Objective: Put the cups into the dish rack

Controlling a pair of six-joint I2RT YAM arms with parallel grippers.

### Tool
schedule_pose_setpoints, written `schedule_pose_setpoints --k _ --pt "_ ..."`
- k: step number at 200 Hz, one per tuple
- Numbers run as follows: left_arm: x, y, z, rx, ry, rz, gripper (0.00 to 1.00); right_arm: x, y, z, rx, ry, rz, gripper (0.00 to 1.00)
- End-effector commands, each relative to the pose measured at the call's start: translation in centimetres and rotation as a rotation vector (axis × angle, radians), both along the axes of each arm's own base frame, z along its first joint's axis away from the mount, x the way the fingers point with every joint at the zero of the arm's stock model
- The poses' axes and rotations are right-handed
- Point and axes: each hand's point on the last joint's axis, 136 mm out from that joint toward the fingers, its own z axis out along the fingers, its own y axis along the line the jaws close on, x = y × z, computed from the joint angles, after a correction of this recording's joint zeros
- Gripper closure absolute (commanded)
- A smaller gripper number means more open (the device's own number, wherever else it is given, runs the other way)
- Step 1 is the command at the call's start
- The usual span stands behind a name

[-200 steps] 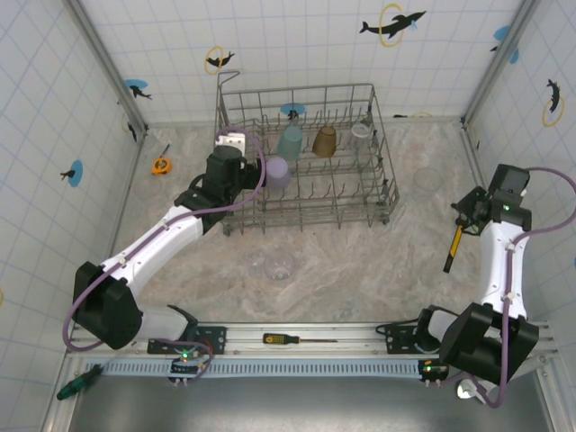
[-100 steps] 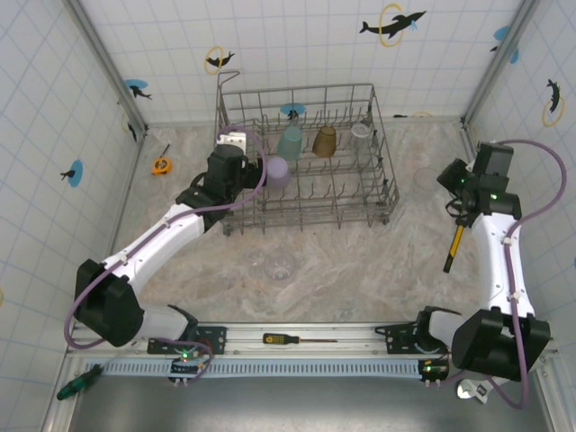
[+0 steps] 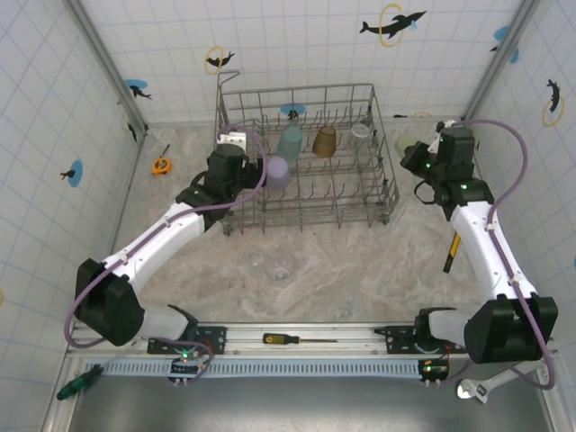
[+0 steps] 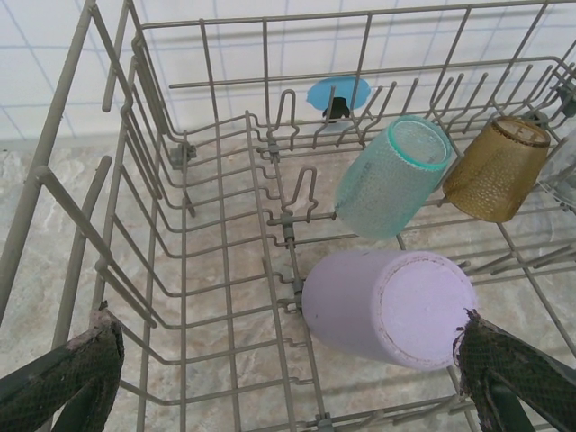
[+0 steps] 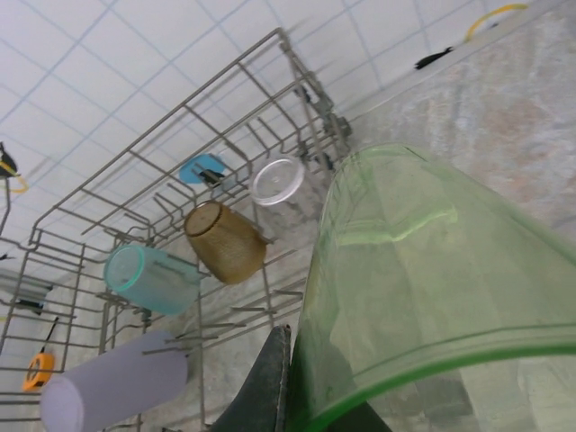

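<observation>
Over the last second the right arm has swung in from the right side of the table, and the right gripper [image 3: 416, 164] now hangs just off the right end of the dish rack [image 3: 387, 171], its jaws clamped on the rim of the pale green cup [image 5: 432, 288]. That cup is still outside the wires, so the carry looks nearly over and the placing is not yet begun. The left gripper [image 3: 256, 171] has not shifted: its jaws stand spread wide either side of the lavender cup [image 4: 391, 306], which lies on its side inside the rack beside the teal cup [image 4: 391, 175] and amber cup [image 4: 497, 168]. A clear cup [image 3: 277, 265] waits on the table [image 3: 360, 261].
</observation>
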Motion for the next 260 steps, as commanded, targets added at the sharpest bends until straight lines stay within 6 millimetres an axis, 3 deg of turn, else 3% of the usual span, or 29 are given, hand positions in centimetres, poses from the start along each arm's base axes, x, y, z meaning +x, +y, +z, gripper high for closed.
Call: schedule_pose_setpoints --k 1,54,122,179,218,260 --pt "0.3 0.3 0.4 0.018 0.003 0.031 0.02 1.8 2.4 4.0 0.037 -0.144 0.061 1.00" --pt "0.6 0.2 0.0 0.022 0.036 0.038 0.02 2.4 7.6 3.9 0.088 -0.197 0.228 1.00" --pt "1.6 0.3 -0.7 0.038 0.060 0.083 0.02 2.4 12.2 2.6 0.188 -0.228 0.429 1.00" --pt "3.2 -1.6 2.4 -0.057 0.079 0.088 0.03 1.2 13.7 0.4 0.274 -0.208 0.537 1.00" --pt "4.3 -4.1 4.4 -0.153 0.103 0.032 0.02 0.7 14.4 0.4 0.361 -0.230 0.601 1.00" --pt "5.1 -6.2 4.8 -0.269 0.153 -0.013 0.03 -0.2 15.2 0.7 0.433 -0.258 0.667 1.00"
